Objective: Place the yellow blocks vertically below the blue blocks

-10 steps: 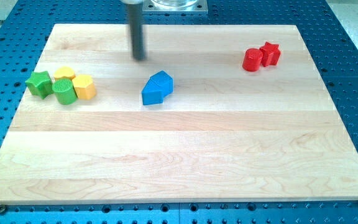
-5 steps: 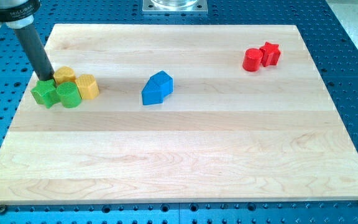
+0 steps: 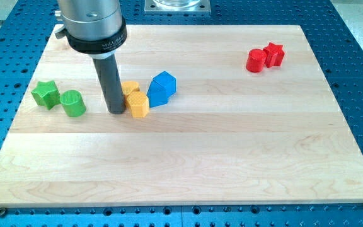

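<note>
Resting just left of the yellow blocks (image 3: 133,99), my tip (image 3: 116,111) has no pincer. They touch the blue blocks' (image 3: 161,87) left side, not yet below; repositioning remains.

Arm enters from the view's top left; only its lowest section shows. A wide grey cylindrical housing (image 3: 88,19) with a black collar (image 3: 96,43) round its lower edge, small white lettering on the collar, too small to read. A short stub sticks out of the housing toward the view's left. From under the collar a straight dark rod (image 3: 109,81) drops, upright, much thinner than the housing. My tip (image 3: 116,111) is at the rod's lower end, down at board level. Rod leans very slightly toward the view's right going down. Rest of the arm is cut off by the frame's top edge
</note>
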Tool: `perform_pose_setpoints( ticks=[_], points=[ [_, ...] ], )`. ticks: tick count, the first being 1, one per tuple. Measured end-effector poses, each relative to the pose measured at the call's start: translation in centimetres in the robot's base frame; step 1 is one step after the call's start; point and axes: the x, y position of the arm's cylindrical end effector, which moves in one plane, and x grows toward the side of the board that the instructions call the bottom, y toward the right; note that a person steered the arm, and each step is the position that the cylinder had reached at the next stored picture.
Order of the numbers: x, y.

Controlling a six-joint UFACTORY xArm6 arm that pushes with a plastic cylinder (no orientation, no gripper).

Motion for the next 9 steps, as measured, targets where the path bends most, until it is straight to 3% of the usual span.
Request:
perform_pose_setpoints(
  ticks=[2,4,6,9],
  points=[
    [-5.6,-0.2],
    [0.3,3.4],
    [3.5,6.7],
    [4.4,7.3]
  ],
)
